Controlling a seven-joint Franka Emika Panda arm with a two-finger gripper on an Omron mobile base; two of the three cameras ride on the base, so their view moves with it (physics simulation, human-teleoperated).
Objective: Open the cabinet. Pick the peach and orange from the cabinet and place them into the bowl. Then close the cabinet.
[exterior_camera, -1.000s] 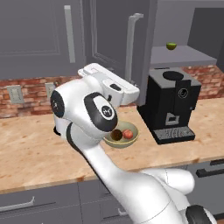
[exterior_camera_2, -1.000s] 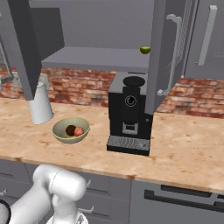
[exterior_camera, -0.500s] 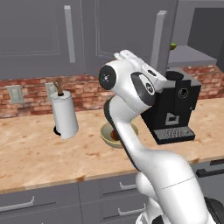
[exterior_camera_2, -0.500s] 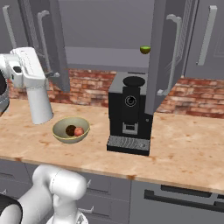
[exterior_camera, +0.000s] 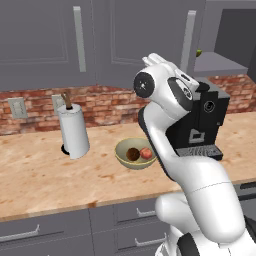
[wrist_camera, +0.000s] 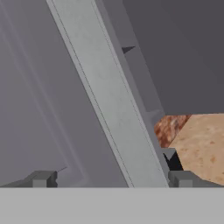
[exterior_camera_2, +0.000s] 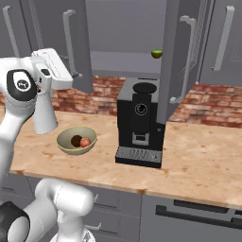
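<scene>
Both fruits look sorted: the small pink-red peach [exterior_camera: 146, 153] and the dull brownish-orange ball of an orange [exterior_camera: 132, 154] sit side by side in the wide olive-tan bowl [exterior_camera: 123, 157] on the wooden desk [exterior_camera: 40, 175], between the white paper-towel roll [exterior_camera: 73, 131] and the black coffee machine [exterior_camera_2: 139, 123]. So my read is that only closing the grey two-door wall cabinet [exterior_camera_2: 120, 33] is left.

Both doors stand swung out in the right base view, with a small green fruit [exterior_camera_2: 157, 54] on the grey shelf inside. The gripper [exterior_camera_2: 53, 71] is up beside the left door [exterior_camera_2: 80, 42], and the hand view has that door's tall vertical grey bar handle [wrist_camera: 109, 100] running slantwise between the two dark fingertips [wrist_camera: 41, 178]. Jaws are spread wide, holding nothing, not touching the bar as far as I can tell.

Handling-wise, the door is a stiff hinged panel, not fragile, and should swing light. The bar is smooth and rigid, so a grip may slide along it. I'd take it around mid-height, or just push the flat panel near the handle edge, far from the hinge.
</scene>
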